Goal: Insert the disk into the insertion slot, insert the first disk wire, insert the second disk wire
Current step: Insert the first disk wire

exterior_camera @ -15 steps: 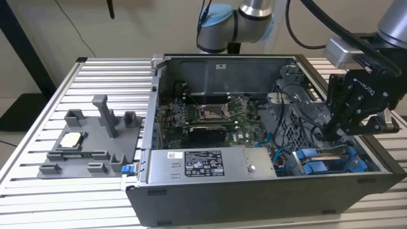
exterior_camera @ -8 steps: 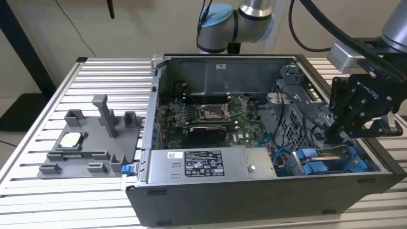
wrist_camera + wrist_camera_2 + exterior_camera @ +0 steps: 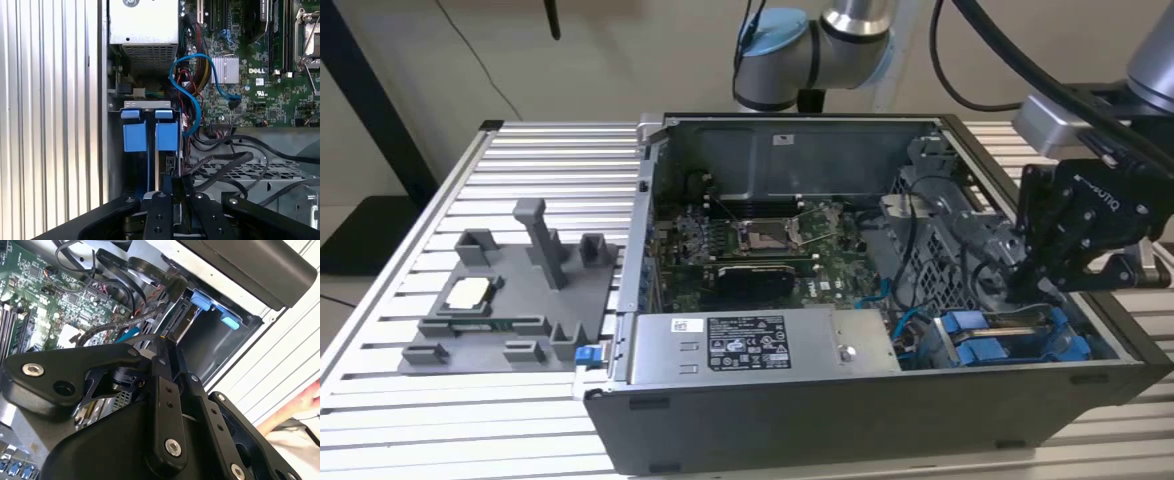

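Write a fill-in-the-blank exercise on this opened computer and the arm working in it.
1. In the exterior view, the gripper is nearest to the insertion slot, whose plastic rails are ____.
2. The grey parts tray lies on the exterior view's ____ of the computer case.
3. The motherboard inside the case is ____ in colour.

Missing words: blue; left; green.

— Where's the case (image 3: 881, 420) sitting?
— On the worktop (image 3: 400, 420), parts tray (image 3: 520, 310) at the exterior view's left. Inside, power supply (image 3: 761, 345) in front of the motherboard (image 3: 761, 240); insertion slot (image 3: 1001, 345) at the exterior view's right, the gripper (image 3: 1034, 290) just above it, perhaps touching.
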You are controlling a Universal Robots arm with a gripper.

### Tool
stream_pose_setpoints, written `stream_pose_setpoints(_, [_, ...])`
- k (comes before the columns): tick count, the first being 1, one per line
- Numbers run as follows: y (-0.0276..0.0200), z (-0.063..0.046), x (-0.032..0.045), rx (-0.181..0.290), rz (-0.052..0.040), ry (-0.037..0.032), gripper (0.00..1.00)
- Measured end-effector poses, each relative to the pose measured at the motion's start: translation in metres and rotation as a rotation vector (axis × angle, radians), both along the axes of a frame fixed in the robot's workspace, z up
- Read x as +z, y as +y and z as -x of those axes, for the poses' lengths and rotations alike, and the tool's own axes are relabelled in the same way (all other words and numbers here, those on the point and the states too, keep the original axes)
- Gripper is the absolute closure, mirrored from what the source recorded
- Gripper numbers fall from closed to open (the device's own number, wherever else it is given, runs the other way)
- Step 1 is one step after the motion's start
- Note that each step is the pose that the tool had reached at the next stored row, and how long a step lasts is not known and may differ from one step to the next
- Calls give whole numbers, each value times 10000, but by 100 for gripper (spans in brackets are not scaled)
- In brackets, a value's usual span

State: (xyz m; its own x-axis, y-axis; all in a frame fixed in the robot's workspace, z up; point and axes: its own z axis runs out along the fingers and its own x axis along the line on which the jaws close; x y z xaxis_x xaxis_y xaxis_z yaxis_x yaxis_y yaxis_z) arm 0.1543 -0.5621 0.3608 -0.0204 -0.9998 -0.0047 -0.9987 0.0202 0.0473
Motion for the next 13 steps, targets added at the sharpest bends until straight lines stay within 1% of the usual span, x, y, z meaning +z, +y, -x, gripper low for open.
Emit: stream_pose_setpoints(13, [-1, -39, -26, 14, 1, -4, 81])
